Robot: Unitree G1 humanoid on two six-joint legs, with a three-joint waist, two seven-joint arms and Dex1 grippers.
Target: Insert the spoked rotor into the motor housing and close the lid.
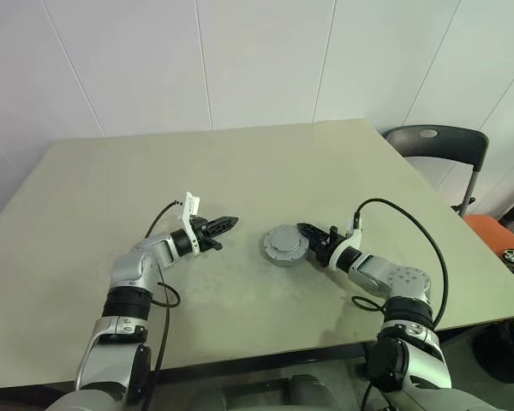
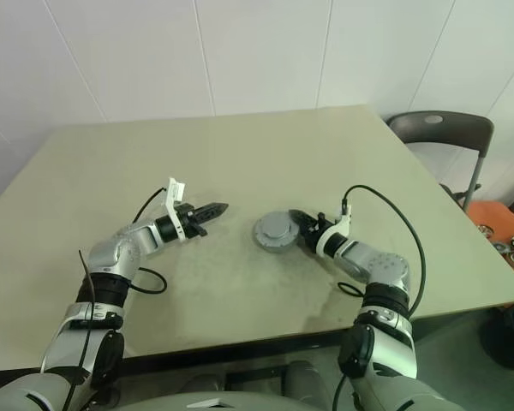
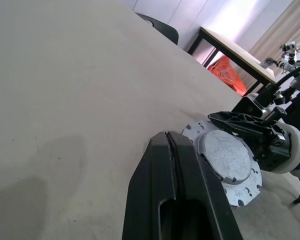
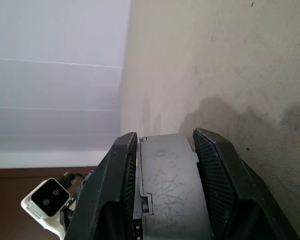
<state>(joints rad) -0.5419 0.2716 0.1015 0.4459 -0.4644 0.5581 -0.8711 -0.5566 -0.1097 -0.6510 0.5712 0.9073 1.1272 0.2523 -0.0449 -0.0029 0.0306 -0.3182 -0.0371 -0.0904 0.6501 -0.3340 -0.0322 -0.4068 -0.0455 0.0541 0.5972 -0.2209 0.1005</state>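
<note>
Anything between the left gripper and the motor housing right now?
Nothing visible. Bare table lies between the shut left gripper and the motor housing. The right gripper grips the housing's edge from the opposite side.

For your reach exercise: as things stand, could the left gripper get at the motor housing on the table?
Probably yes. The left gripper, shut, points at the motor housing across bare table. The right gripper grips the housing's edge from the opposite side, so the near side looks free.

The short round grey metal motor housing [image 1: 284, 245] sits mid-table [image 1: 240, 171], between left gripper [image 1: 231, 222] and right gripper [image 1: 308, 233].
</note>
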